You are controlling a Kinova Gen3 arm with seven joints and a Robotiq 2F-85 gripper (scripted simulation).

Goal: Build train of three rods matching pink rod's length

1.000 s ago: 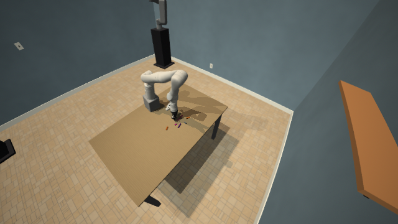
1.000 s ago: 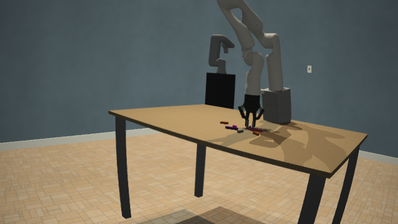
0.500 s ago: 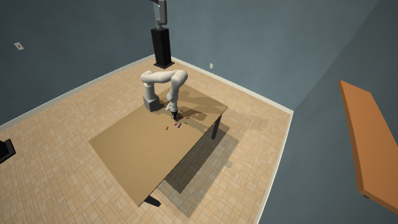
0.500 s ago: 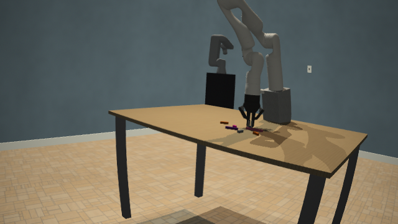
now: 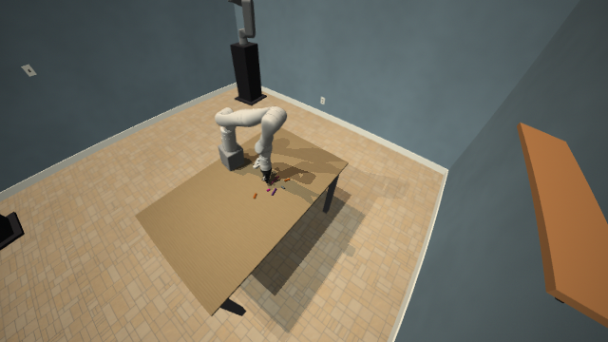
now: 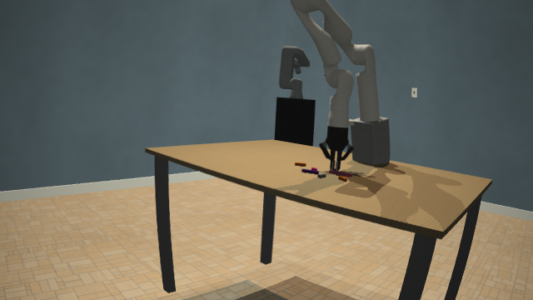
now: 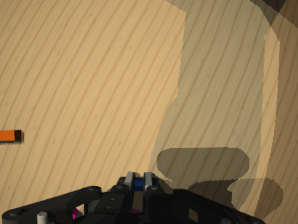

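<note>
My gripper (image 6: 336, 166) stands low over the table, at the cluster of rods, and it is shut on a small blue rod (image 7: 139, 181), which shows between the fingertips in the wrist view. The pink rod (image 6: 341, 172) lies flat right under the fingers. A purple rod (image 6: 310, 171), a short magenta rod (image 6: 314, 168) and a grey rod (image 6: 321, 176) lie just left of it. One orange rod (image 6: 342, 178) lies in front of the pink rod, another orange rod (image 6: 300, 164) further left; that one also shows in the wrist view (image 7: 9, 136).
The arm's grey base (image 6: 370, 141) stands on the table right behind the rods. The table's near edge (image 6: 316, 204) runs a short way in front of the cluster. A second arm on a black pedestal (image 6: 295, 118) stands behind the table.
</note>
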